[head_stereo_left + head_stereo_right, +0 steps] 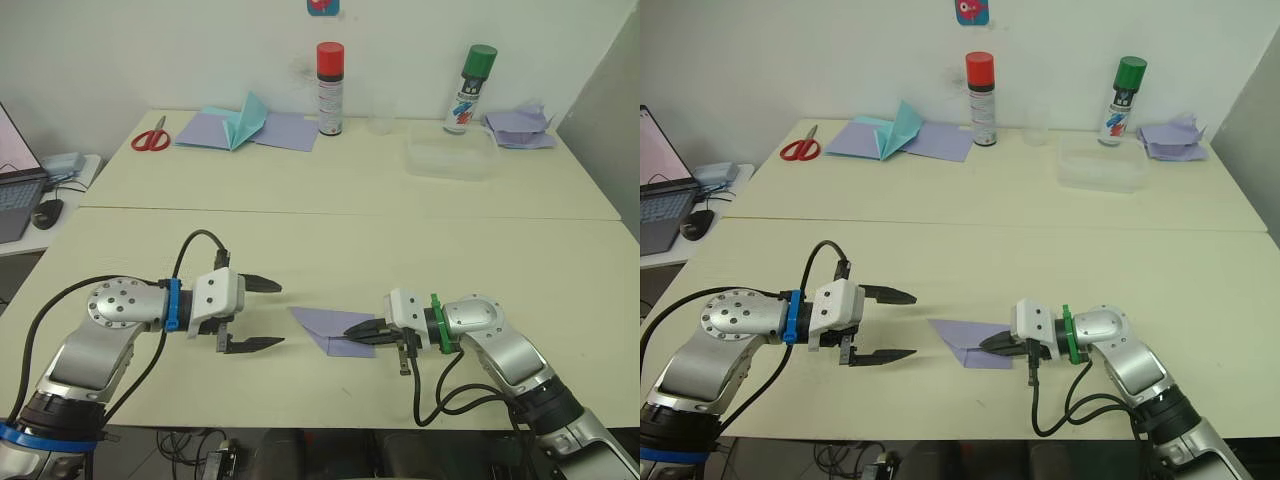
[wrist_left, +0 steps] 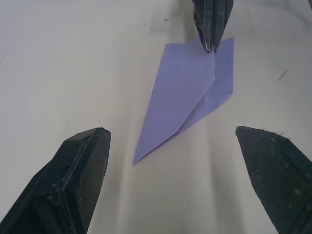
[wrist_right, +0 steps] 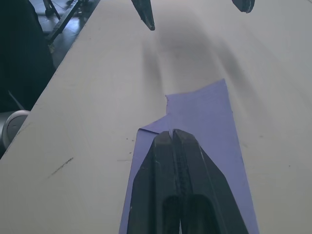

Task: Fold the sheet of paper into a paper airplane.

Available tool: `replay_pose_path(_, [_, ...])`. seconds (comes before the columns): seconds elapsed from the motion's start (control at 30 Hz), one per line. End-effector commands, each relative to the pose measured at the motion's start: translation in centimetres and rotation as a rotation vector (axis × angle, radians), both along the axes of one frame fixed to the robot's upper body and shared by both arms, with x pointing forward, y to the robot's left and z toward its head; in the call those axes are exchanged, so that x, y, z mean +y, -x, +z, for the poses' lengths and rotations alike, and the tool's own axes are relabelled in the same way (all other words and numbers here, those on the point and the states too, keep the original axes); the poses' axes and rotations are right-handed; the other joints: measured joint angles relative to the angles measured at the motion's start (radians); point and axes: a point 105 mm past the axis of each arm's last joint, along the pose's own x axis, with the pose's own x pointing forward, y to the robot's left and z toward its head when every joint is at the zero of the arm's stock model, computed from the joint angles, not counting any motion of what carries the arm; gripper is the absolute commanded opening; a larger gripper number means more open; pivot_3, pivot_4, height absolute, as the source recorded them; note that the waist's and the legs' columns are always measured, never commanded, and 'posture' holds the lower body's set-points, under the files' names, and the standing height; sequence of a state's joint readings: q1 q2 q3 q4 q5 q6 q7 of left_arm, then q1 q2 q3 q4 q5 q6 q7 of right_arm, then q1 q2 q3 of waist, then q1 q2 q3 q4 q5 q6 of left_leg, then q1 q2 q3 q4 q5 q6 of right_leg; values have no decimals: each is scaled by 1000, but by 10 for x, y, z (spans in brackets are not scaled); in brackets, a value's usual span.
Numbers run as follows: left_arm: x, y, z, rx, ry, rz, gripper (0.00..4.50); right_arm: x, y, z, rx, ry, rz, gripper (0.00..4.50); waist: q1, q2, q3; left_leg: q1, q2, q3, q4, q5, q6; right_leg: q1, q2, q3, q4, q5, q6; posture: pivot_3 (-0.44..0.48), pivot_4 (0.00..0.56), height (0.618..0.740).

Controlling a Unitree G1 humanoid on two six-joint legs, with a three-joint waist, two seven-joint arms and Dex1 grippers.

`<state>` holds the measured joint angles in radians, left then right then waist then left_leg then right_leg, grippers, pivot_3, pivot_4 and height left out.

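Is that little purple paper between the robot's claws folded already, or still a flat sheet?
Folded. The sheet of paper lies as a pointed wedge with a lengthwise crease and an overlapping flap.

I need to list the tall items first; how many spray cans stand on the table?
2. The red-capped spray can stands at the far edge beside the lavender sheets; the green-capped spray can stands farther right, behind the clear plastic container.
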<state>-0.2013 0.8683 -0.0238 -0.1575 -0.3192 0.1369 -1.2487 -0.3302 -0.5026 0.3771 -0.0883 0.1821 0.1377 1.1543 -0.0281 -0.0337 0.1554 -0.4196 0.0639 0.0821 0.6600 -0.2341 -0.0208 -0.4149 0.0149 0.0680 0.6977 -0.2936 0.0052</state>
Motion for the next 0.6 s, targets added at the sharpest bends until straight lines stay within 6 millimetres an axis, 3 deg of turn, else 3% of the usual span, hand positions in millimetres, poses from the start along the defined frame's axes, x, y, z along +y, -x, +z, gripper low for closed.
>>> replay_pose_path(0.03, [-2,-6,12,-25,48,16,4321,-2,5,14,-5,-33,29,411,0,0,0,0,0,0,0,0,0,0,0,0,0,0,0,0,150,740])
replay_pose_path(0.13, [-5,-6,11,-21,57,16,3602,-6,6,20,-7,-41,36,1288,0,0,0,1,0,0,1,0,0,1,0,0,0,0,0,0,150,740])
replay_pose_path(0.4, [-11,-18,15,6,136,65,905,-19,8,54,-44,-110,47,4308,0,0,0,1,0,-2,1,0,0,2,0,-1,0,0,0,0,150,740])
replay_pose_path(0.5, [-16,-21,7,28,139,70,22,-21,11,57,-59,-97,52,4500,0,0,0,2,0,-2,1,0,0,3,0,-1,0,-1,1,0,150,740])
replay_pose_path(0.6, [-23,-21,-10,76,122,64,22,-21,10,55,-76,-78,45,4500,0,0,0,2,0,-2,1,0,0,4,0,-1,0,0,1,0,150,740])
